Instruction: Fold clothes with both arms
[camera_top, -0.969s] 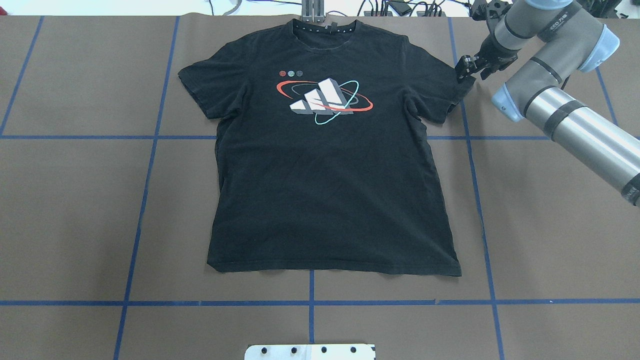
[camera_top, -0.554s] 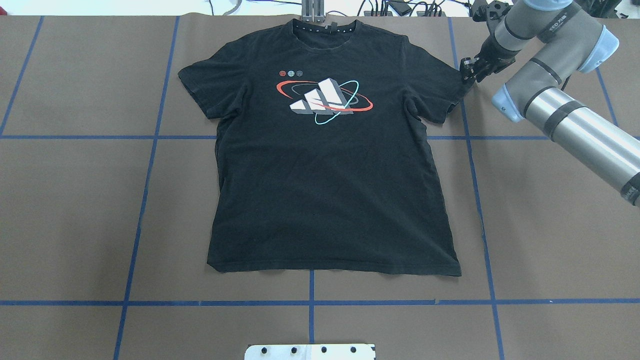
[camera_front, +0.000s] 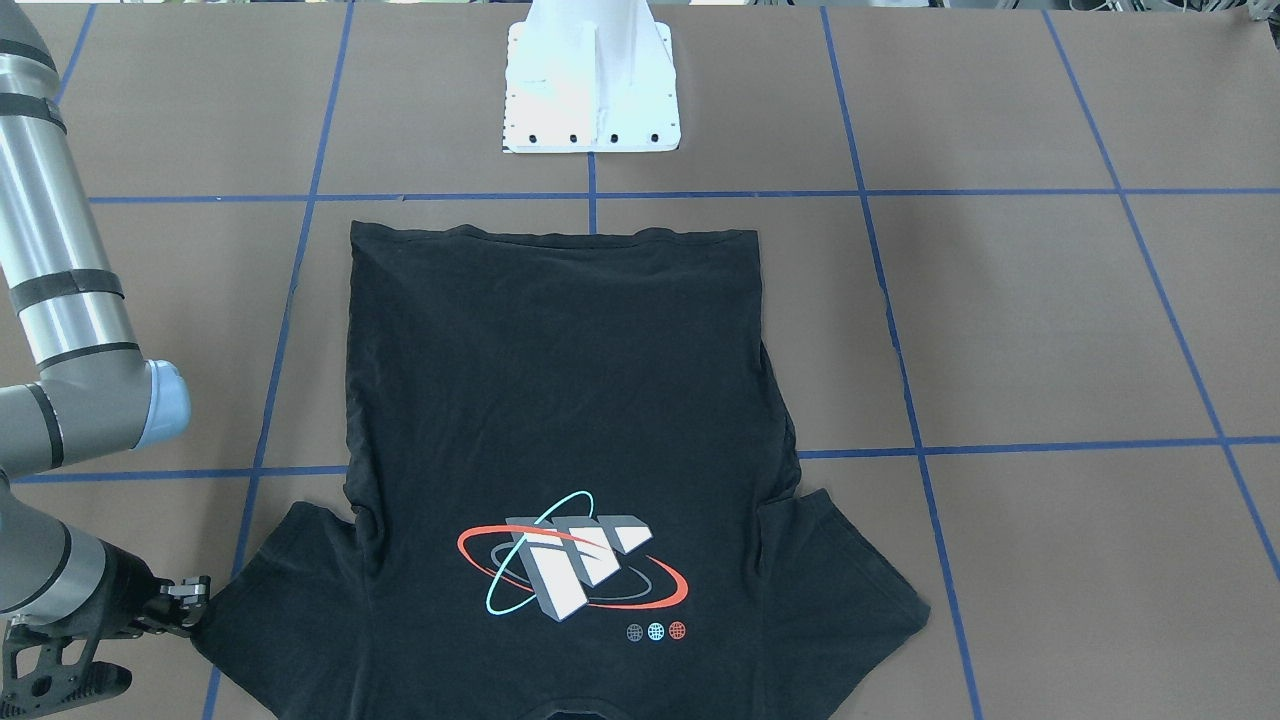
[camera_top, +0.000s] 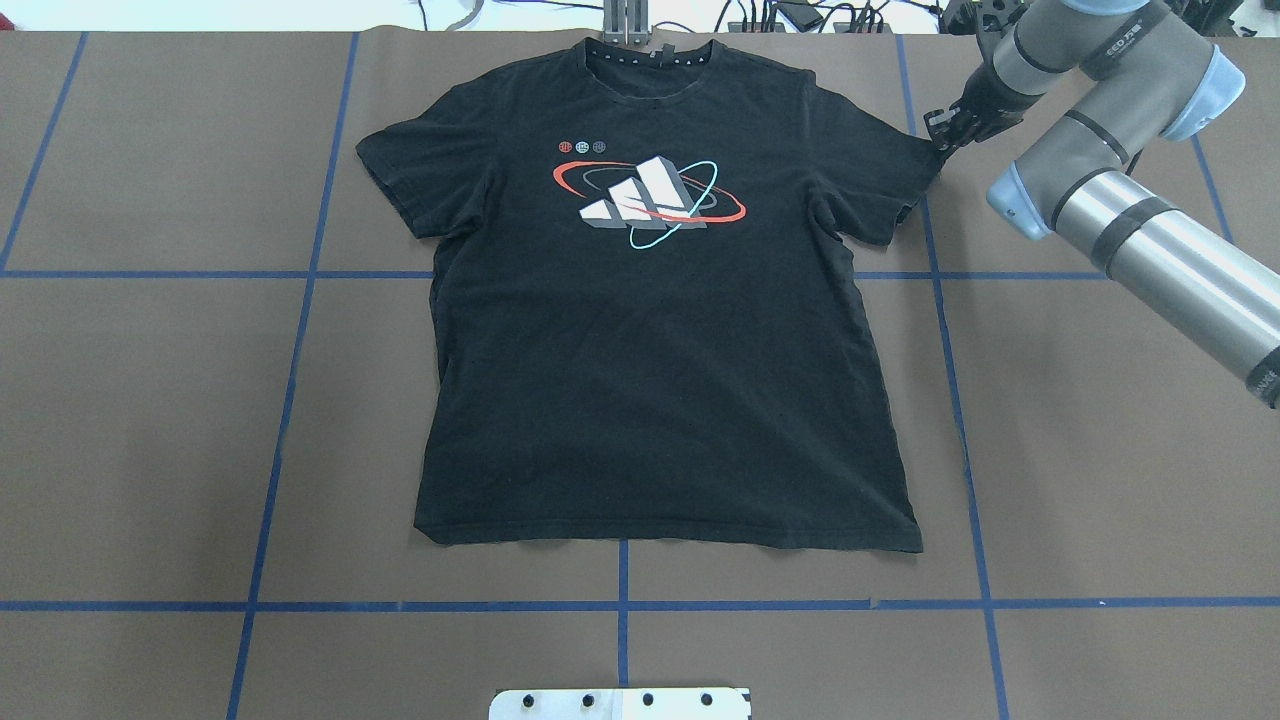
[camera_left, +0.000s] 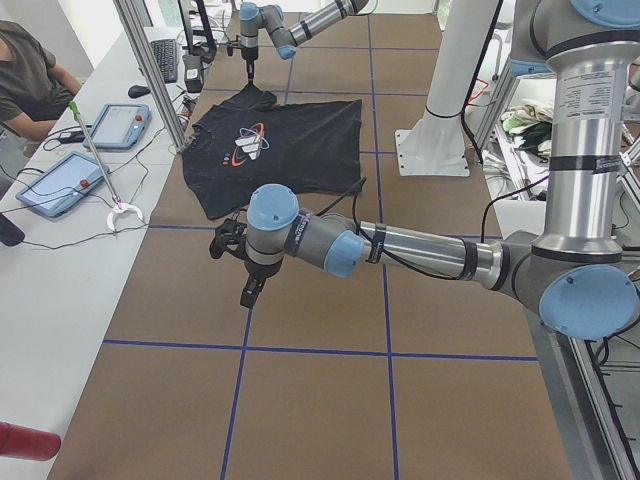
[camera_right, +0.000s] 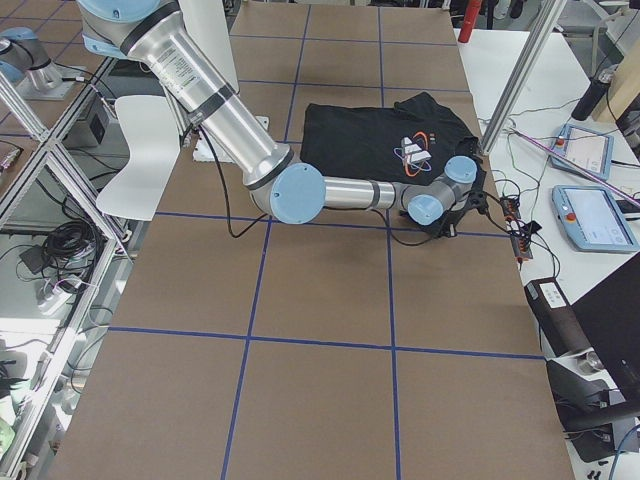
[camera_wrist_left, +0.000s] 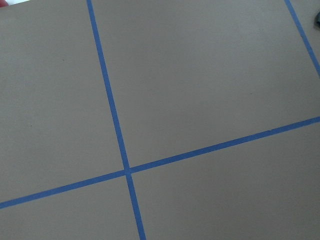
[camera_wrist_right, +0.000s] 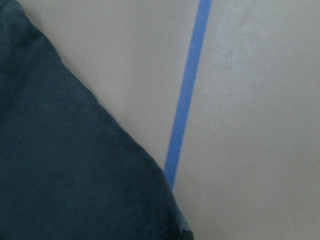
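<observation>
The black T-shirt (camera_top: 660, 350) lies flat on the brown table with its chest print (camera_top: 650, 200) up and its collar at the far edge. It also shows in the front-facing view (camera_front: 560, 400). My right gripper (camera_top: 940, 135) is low at the outer corner of the sleeve on the right, its fingers (camera_front: 190, 592) closed on the sleeve's edge. The right wrist view shows the dark cloth (camera_wrist_right: 65, 165) close up beside a blue tape line. My left gripper (camera_left: 250, 292) hangs over bare table away from the shirt. I cannot tell whether it is open or shut.
The white base plate (camera_front: 590, 90) sits at the near edge in front of the shirt's hem. Blue tape lines (camera_top: 620, 605) grid the table. Cables (camera_top: 800, 15) lie along the far edge. A side bench holds tablets (camera_left: 120, 125), and a person sits there.
My right gripper stayed at the sleeve corner and its fingers drew together on the edge. The shirt otherwise lies as before.
</observation>
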